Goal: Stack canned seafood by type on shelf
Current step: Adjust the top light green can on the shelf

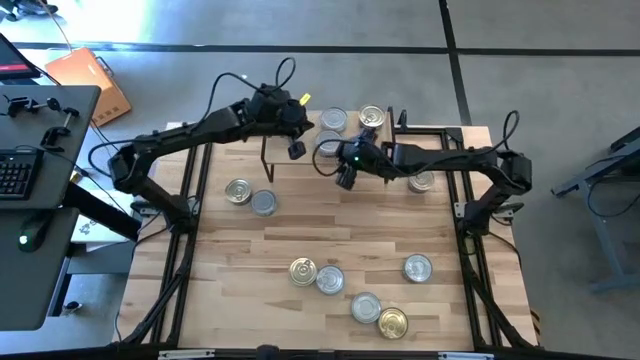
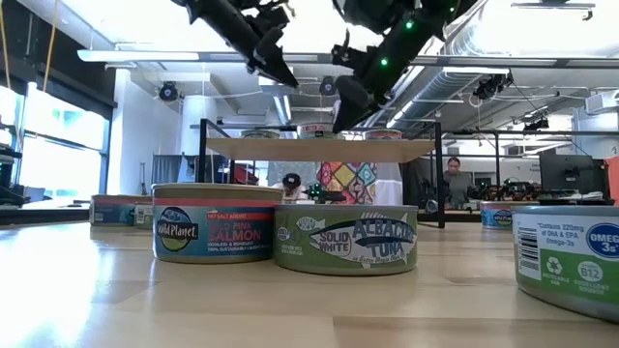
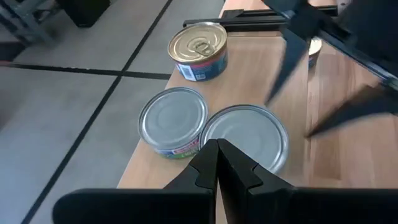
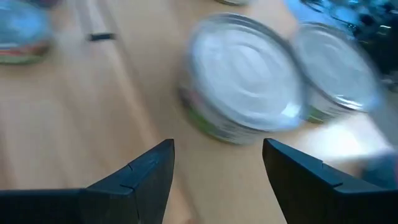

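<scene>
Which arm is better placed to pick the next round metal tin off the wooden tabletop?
Probably the right. Its gripper is open, with a silver-lidded round tin just ahead of its fingers. The left gripper is shut, over the tins on the light-wood shelf, so it would need to open first.

Low view, centre frame: salmon tin (image 2: 217, 223) wears a red and teal label, the tuna tin (image 2: 346, 238) beside it green with pale lettering. Upper middle of the left wrist view, gold-lidded tin (image 3: 198, 50) with blue label; below it, two silver lids (image 3: 173, 116).
</scene>
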You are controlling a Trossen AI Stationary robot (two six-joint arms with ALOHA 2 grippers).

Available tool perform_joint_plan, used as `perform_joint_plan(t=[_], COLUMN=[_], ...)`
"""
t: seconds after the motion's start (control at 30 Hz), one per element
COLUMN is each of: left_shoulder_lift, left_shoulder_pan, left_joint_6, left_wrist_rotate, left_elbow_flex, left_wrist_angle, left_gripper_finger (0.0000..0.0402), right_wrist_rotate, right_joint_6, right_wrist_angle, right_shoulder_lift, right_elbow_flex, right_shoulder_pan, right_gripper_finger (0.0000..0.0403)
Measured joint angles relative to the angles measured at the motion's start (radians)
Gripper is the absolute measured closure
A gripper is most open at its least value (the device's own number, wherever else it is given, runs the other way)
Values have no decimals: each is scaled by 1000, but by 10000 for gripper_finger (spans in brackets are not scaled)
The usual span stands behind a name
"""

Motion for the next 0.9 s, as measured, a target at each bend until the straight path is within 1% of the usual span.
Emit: perform_joint_plan(t=[0.13,0.23,0.3,0.4,0.5,0.67,0.77,0.9], left_shoulder_lift=[-40,-66,-89,-131,-184,-272,-310,-338], left_shoulder_pan=[-25,-42,-52,-65,-76,-85,-88,-88], left_joint_6=[16,28,36,44,44,-2,-34,-72], left_wrist_rotate=[-44,-64,-81,-119,-160,-192,-198,-205], left_elbow_flex=[-4,-4,-4,-4,-4,-4,-4,-4], left_wrist_angle=[-49,-63,-61,-64,-88,-185,-248,-294], left_gripper_finger=[401,401,402,401,401,401,401,401], right_wrist_rotate=[41,41,23,-79,-190,-298,-317,-321], right_joint_6=[-2,-41,-50,-50,-51,-71,-72,-72], right_wrist_angle=[-37,-25,-26,-29,-18,-33,-8,36], right_shoulder_lift=[-40,-83,-102,-101,-66,28,84,150], right_elbow_flex=[0,0,23,80,142,198,213,217], right_shoulder_pan=[1,0,-23,-101,-189,-302,-338,-361], right_gripper_finger=[167,167,168,176,202,255,279,299])
